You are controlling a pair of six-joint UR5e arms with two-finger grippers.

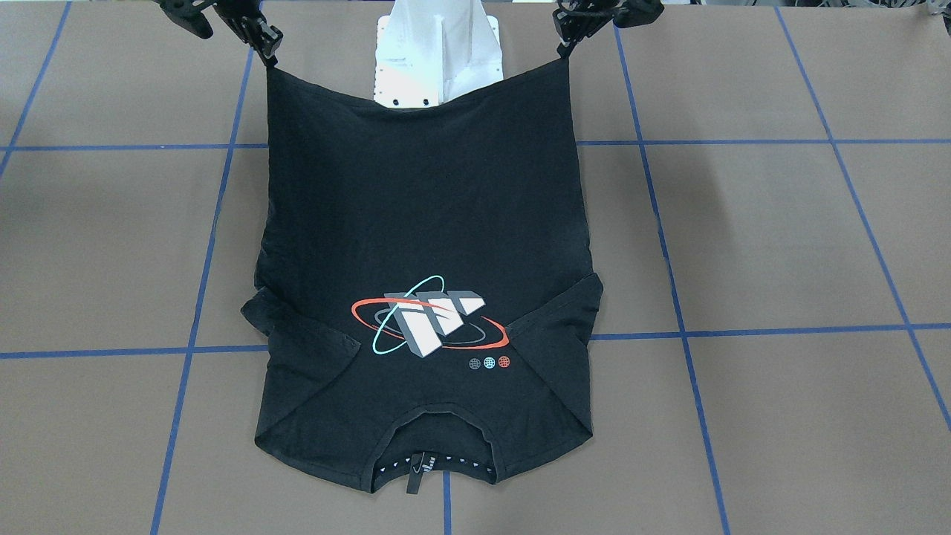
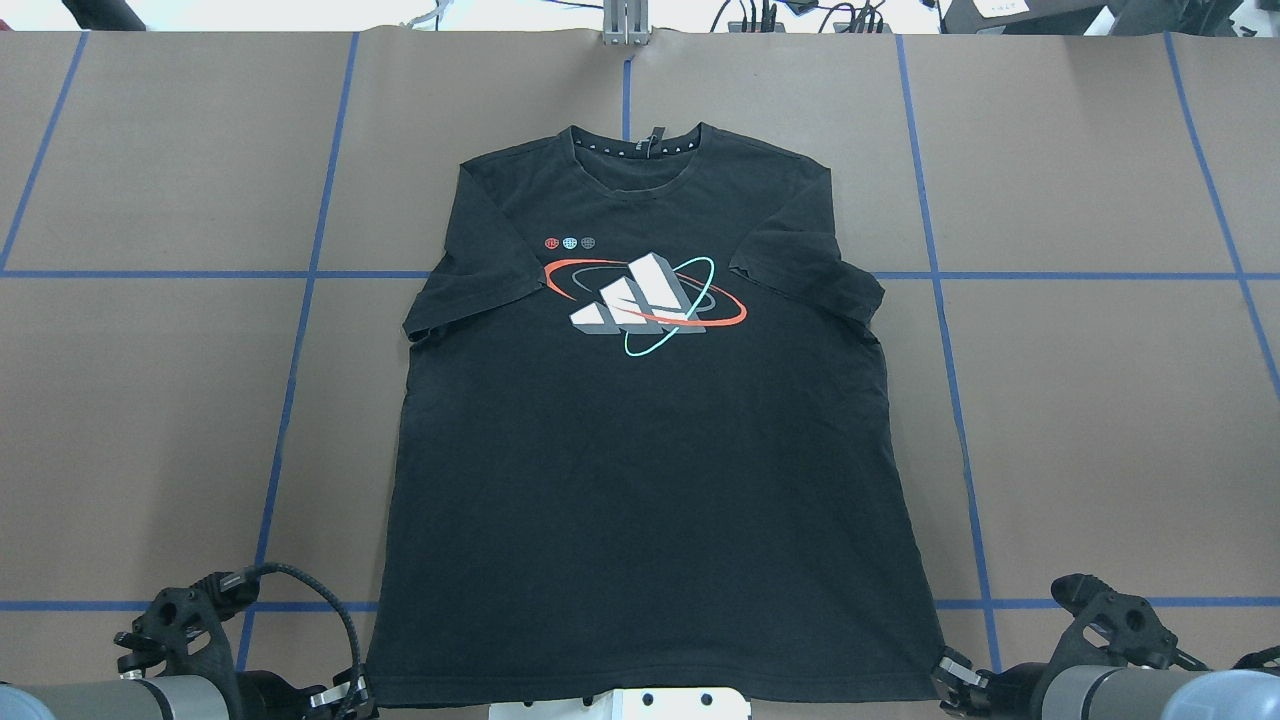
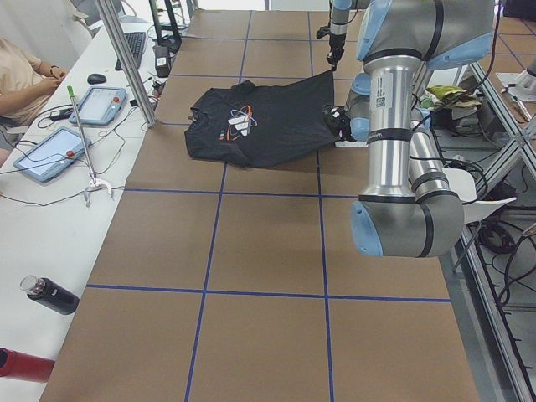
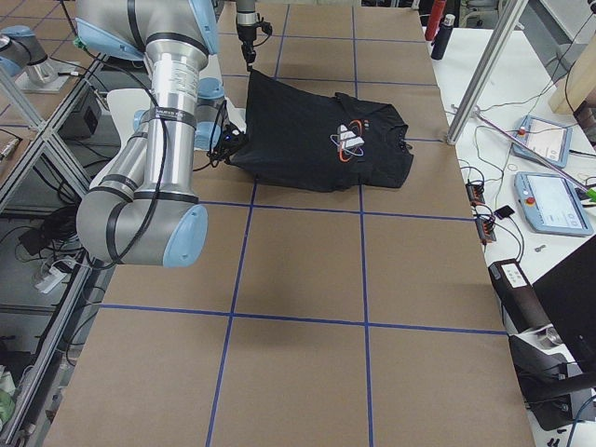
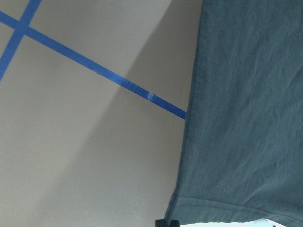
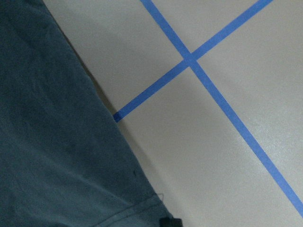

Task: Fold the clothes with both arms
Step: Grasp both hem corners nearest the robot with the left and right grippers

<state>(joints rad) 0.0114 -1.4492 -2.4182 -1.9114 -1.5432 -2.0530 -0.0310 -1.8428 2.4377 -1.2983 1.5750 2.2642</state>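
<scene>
Exterior front-facing: one T-shirt [image 1: 423,208], its two hem corners gripped by left tool [image 1: 566,46] and right tool [image 1: 269,55].

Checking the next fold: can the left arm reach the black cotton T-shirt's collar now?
Probably not: the black left gripper pinches the T-shirt's hem corner, and the collar lies at the far end.

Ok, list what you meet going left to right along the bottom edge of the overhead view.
left gripper pinching one hem corner → black T-shirt → right gripper pinching the other hem corner
</scene>
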